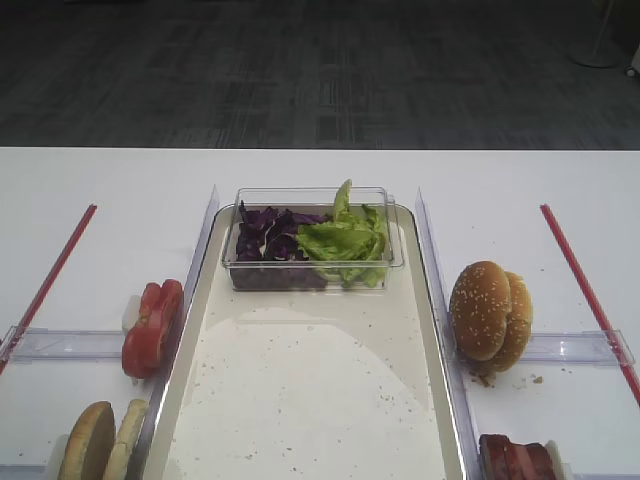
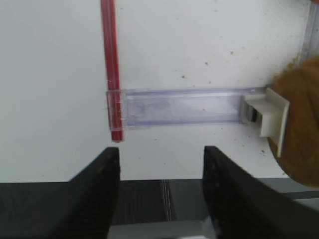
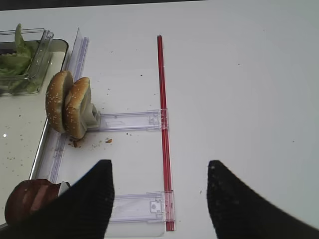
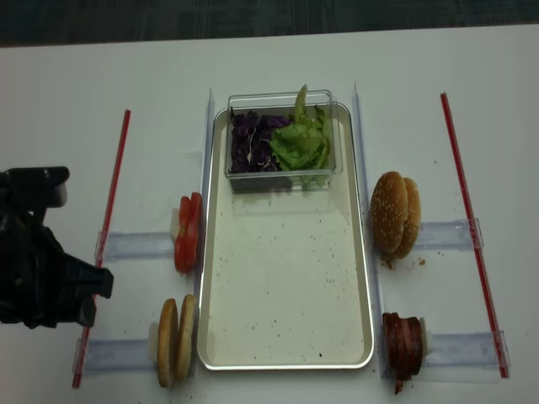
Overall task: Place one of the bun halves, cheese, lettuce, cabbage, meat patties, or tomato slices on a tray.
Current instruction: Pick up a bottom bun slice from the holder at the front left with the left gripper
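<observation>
white counter [image 1: 320, 170] held our tray [image 4: 286, 364] mid-scene, its floor bare for stacking. bun halves [image 4: 176, 340] stood edge-on in a holder beside its left rim, easy to pinch. our left gripper [image 2: 161, 154] and right gripper [image 3: 159, 181] hung with jaws released, grasping nothing.

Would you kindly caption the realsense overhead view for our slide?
Tray with a bin of cabbage and lettuce, flanked by tomato slices, bun halves, meat patties; left gripper waits open nearby.
</observation>
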